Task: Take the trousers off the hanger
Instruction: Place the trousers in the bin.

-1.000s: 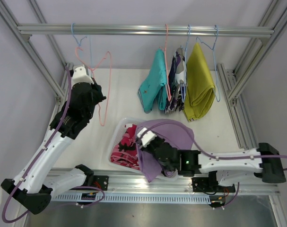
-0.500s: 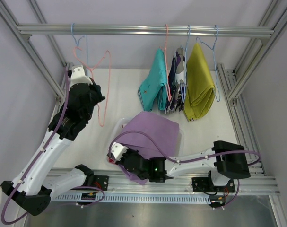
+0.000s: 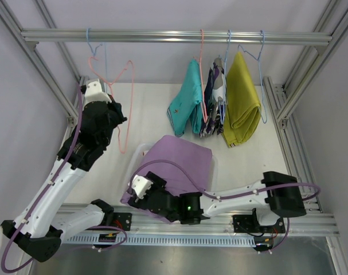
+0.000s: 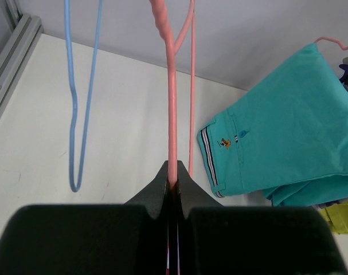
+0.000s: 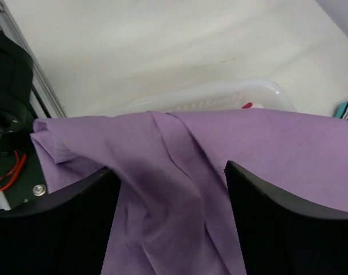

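Four wire hangers hook on one metal rail (image 3: 174,37). Toward the rail's left end hangs a bare blue hanger (image 4: 70,86), and a bare pink hanger (image 4: 171,114) is held below the rail. The left gripper (image 4: 172,182) is clamped tight on the pink hanger's wire. Toward the rail's right end, three hangers carry teal trousers (image 3: 187,103), camouflage trousers (image 3: 212,114) and mustard trousers (image 3: 242,103). Well below the rail's middle, lilac trousers (image 3: 182,163) lie draped over one clear bin (image 5: 231,94). The right gripper (image 5: 171,172) is there too, jaws spread wide, the cloth lying loose between them
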Controlling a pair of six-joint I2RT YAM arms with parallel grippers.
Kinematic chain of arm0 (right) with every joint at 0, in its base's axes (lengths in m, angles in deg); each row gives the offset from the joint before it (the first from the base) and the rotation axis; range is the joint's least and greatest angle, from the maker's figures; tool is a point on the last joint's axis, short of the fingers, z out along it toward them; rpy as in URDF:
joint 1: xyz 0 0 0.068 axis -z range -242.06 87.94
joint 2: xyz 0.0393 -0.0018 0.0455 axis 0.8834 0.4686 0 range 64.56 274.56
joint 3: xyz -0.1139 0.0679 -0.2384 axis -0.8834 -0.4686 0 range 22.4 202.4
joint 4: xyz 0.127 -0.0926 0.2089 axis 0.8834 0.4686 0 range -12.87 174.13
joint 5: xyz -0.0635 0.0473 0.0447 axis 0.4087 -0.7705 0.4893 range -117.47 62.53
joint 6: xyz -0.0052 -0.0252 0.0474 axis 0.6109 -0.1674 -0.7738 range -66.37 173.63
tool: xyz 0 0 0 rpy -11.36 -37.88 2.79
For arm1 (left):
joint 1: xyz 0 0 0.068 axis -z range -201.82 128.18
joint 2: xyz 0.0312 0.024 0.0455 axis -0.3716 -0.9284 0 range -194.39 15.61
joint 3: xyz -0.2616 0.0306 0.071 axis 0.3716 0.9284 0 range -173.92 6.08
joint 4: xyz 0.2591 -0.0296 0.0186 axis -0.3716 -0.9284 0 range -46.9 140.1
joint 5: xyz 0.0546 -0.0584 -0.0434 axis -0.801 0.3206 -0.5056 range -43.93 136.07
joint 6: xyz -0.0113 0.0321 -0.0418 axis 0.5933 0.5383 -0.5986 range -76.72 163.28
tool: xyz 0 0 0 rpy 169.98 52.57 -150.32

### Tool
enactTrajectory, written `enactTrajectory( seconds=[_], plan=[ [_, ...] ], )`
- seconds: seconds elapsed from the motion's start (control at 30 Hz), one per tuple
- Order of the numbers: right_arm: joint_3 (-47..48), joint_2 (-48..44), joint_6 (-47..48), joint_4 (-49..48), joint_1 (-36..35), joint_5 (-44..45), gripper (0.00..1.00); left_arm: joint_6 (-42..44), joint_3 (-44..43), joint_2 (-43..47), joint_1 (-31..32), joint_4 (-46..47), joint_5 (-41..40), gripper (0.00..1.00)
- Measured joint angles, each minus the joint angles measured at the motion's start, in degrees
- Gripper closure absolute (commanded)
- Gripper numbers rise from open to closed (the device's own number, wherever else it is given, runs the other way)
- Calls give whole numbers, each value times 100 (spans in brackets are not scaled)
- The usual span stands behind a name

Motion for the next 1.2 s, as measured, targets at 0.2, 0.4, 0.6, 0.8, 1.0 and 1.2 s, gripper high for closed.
enactTrajectory(
  seconds=[0.2, 0.4, 0.6, 0.8, 1.0, 1.2],
  plan=[
    [0, -1274, -138, 522, -111, 57, 55, 20, -2, 0, 4, 0, 0, 99],
    [-114, -2164, -219, 476, 24, 278, 71, 52, -2, 2, 26, 0, 2, 99],
    [-813, -1943, -647, 254, 538, 15, 75, 70, 0, 2, 37, 0, 2, 99],
    [-1665, -1067, -1425, -55, 669, -334, 76, 111, -2, 13, 37, 2, 2, 99],
    [-1967, -863, -2035, -328, 612, -275, 75, 116, -2, 15, 74, 2, 15, 99],
    [-1770, -1257, -1952, 184, 555, -177, 68, 179, -2, 17, 197, 0, 61, 99]
  ],
)
